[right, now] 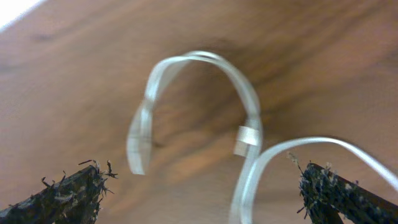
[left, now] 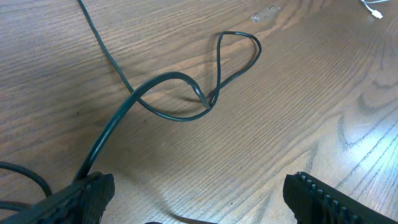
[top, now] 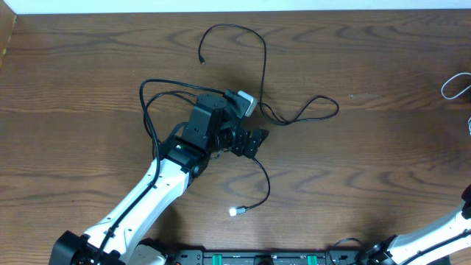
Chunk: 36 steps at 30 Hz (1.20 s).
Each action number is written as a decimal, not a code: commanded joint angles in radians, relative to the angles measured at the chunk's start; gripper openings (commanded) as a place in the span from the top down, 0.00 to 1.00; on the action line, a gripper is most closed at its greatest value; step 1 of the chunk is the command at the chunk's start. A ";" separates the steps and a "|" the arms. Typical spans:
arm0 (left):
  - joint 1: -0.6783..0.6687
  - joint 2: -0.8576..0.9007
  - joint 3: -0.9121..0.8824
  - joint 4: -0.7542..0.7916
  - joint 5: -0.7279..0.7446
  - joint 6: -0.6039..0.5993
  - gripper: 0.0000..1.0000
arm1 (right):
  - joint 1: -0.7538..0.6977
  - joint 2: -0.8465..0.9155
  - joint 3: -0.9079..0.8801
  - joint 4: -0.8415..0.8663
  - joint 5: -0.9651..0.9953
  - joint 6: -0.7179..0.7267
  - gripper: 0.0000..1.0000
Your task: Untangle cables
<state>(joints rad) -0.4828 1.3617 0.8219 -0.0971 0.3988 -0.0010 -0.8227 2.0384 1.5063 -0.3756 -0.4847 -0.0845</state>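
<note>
**Left claw open over the black cables; right claw open over the white cable**

Seen from overhead, the left arm reaches in from the lower left edge to the middle of the tabletop and holds its claw well above the black cords. Its jaws stand wide apart with nothing between them, so the claw holds no cable. This is judged a pre-grasp stance, because a crossing lies just ahead of the fingers. In the left wrist view, one strand arcs away from beside the left-hand finger and wraps over itself at a twist. Whether the strand touches that finger cannot be told.

The black cables spread around this claw:

- a loop to its left;
- a long arc toward the far edge, ending in a small plug;
- a flat loop to its right;
- a tail toward the near edge, ending in a pale plug.

Strands pass under the arm and cross there, so the tangle is judged unresolved.

The white cable lies well apart from the black cords, at the far right edge of the tabletop. It appears already separated from the tangle. The right claw hangs directly above it, jaws fully spread and gripping nothing. The right wrist view is blurred, but it shows the white cord curling on the wood between the two fingers.
</note>
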 commanded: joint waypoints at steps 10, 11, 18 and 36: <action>-0.001 0.004 -0.001 0.001 0.013 -0.005 0.08 | 0.064 -0.004 0.012 -0.106 -0.405 0.143 0.01; -0.001 0.004 -0.001 0.001 0.013 -0.005 0.08 | 0.078 -0.004 0.012 -0.129 -0.416 0.141 0.01; -0.001 0.004 -0.001 0.001 0.013 -0.005 0.08 | 0.174 -0.004 0.012 -0.382 -0.187 0.138 0.01; -0.001 0.004 -0.001 0.001 0.013 -0.005 0.08 | 0.367 -0.003 -0.100 -0.439 0.524 0.361 0.01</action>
<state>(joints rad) -0.4828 1.3617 0.8219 -0.0971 0.3988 -0.0032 -0.4664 2.0384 1.4452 -0.8463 -0.0299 0.2272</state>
